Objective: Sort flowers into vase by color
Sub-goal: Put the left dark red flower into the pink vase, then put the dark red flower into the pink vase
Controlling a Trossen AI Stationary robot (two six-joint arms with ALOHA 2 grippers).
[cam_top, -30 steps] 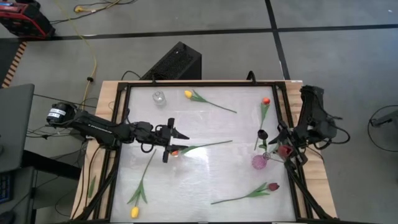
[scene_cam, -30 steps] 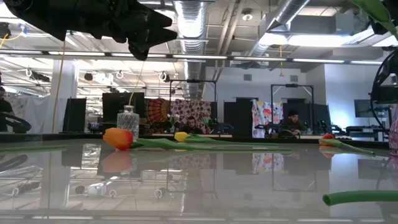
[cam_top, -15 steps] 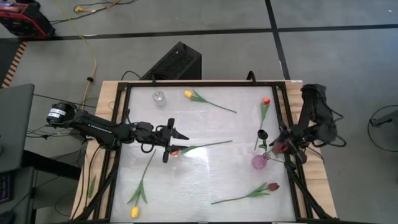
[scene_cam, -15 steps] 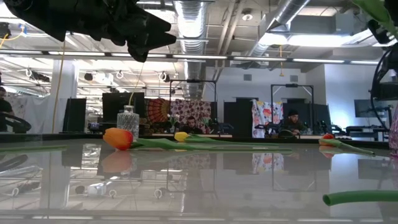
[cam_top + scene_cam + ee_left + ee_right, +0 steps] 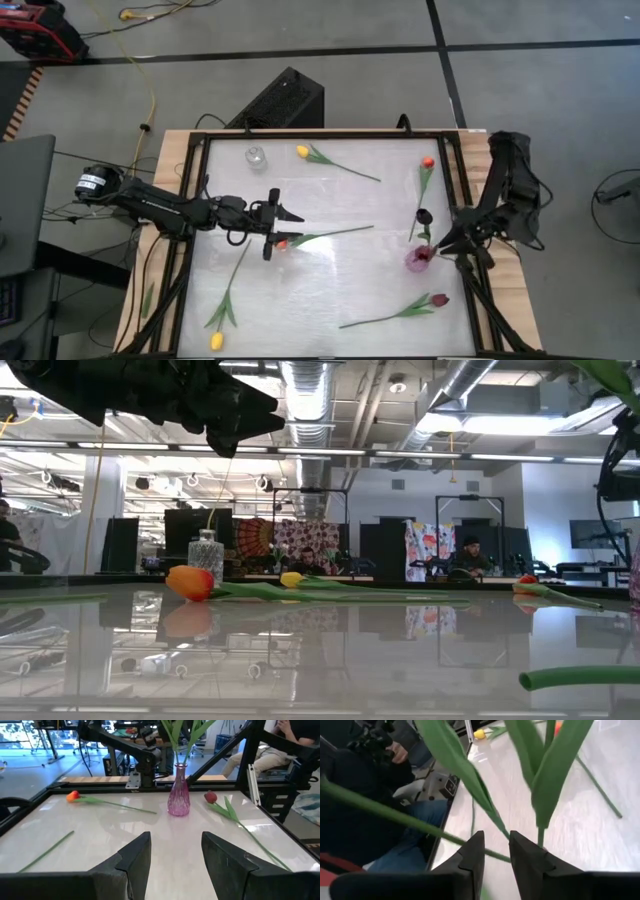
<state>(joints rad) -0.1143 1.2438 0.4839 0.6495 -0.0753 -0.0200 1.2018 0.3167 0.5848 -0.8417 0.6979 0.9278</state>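
Flowers, all fake tulips with long thin green stems and narrow leaves, lie scattered on the white table (image 5: 330,290). Taking the high view as a clock face with the table's middle at its centre, a yellow-headed one (image 5: 216,341) lies nearest at about 7 o'clock, and a dark red one (image 5: 440,299) lies at 5 o'clock with its stem trailing toward 6. In the middle an orange tulip (image 5: 283,244) rests with its head just under the left gripper (image 5: 270,225), whose fingers stand apart with nothing between them. At 3 o'clock a pink glass vase (image 5: 416,259) stands upright with a dark-headed tulip (image 5: 422,215) in it; the left wrist view shows green stems and leaves rising from its neck. The right gripper (image 5: 446,241) hangs just beside the vase at the table's right edge, its fingers slightly apart with green stems crossing between and past them; whether it grips one I cannot tell. Farther off, an orange tulip (image 5: 427,163) lies at 2 o'clock, a yellow one (image 5: 303,152) at 12, and a small clear glass vase (image 5: 256,156) stands at 11. The glossy tabletop sits inside a black frame on a grey floor. Beyond it the low view shows an open workshop with ceiling ducts, and a seated person (image 5: 375,795) appears close by.
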